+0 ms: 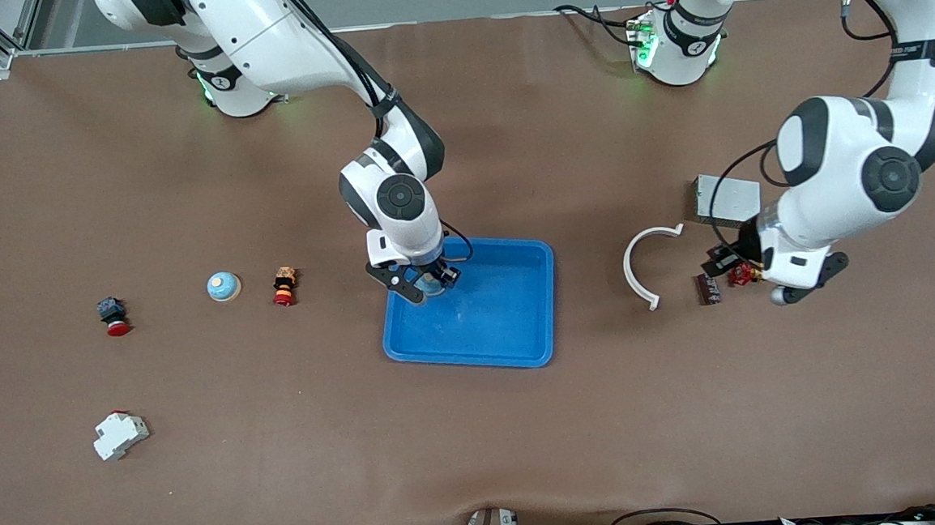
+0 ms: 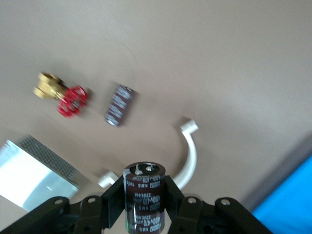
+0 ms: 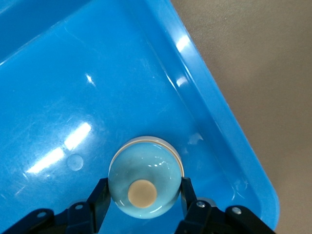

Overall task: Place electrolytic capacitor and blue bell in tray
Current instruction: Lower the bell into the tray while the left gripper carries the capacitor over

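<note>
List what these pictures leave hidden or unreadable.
- Front view: the bell in the right gripper is mostly covered by the fingers above the tray.
- Front view: the left gripper and its capacitor sit under the arm's wrist.
- Left wrist view: the capacitor's lower end is cut off, its print blurred.

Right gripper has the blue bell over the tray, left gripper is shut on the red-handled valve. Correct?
Not quite. The left gripper is shut on the electrolytic capacitor, not the valve; the red-handled valve lies on the table, as the left wrist view shows. The right gripper does hold the blue bell over the tray.
</note>
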Motion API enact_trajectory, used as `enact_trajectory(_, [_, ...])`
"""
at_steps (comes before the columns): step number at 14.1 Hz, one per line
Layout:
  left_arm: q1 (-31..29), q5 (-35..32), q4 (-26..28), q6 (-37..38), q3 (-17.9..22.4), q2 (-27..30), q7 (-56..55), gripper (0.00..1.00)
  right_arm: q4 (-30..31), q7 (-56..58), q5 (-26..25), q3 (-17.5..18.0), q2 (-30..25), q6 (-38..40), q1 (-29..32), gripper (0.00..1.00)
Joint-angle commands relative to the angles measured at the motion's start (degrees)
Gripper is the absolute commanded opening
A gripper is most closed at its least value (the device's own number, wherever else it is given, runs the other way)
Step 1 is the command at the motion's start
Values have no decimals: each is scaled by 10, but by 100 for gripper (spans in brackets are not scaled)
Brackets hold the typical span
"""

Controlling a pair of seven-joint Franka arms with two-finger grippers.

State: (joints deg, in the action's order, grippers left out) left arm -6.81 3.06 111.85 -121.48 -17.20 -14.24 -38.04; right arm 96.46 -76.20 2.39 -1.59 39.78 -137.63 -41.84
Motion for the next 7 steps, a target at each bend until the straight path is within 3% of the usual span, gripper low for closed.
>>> enact_trajectory(1, [20,-43,5,6,-33,7,-89,0,-10,-15,-10,0,13,-6,-2,0])
enact_trajectory(2, [41,-66,1,6,-35,4,-128,0,-10,-17,-10,-1,13,-6,-2,0])
enact_trajectory(3, [64,-83,-5,6,-35,-2,-165,0,-12,-17,-10,0,13,-5,0,19])
enact_trajectory(4, [84,-90,-12,6,-35,-14,-195,0,-16,-17,-9,0,13,-3,4,96])
enact_trajectory(7, [137,-106,-56,5,-35,-60,-272,0,-32,-10,-8,0,10,9,5,100])
